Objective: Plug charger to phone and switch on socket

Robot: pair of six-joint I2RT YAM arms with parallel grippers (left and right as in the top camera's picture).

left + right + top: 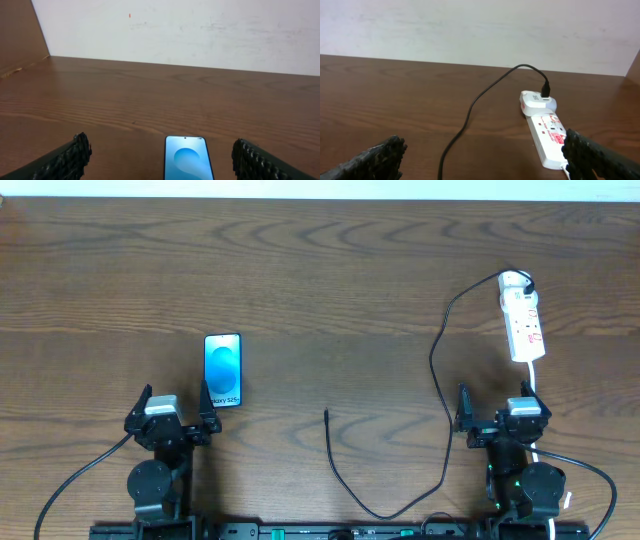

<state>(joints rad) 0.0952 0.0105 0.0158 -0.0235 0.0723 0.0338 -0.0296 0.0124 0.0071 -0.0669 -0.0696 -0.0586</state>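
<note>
The phone (223, 369) lies flat, blue screen up, left of the middle; it also shows in the left wrist view (187, 159) between my fingers. My left gripper (173, 412) is open and empty just in front of it. The white socket strip (522, 320) lies at the right rear, also in the right wrist view (548, 131). The black charger cable (440, 380) runs from a white adapter (516, 281) on the strip, loops forward, and ends at its connector tip (327, 416) on the table. My right gripper (503, 416) is open and empty in front of the strip.
The strip's white cord (533, 376) runs forward past my right gripper. A pale wall (190, 30) stands behind the table's far edge. Black arm cables (80, 475) trail from both grippers at the front edge.
</note>
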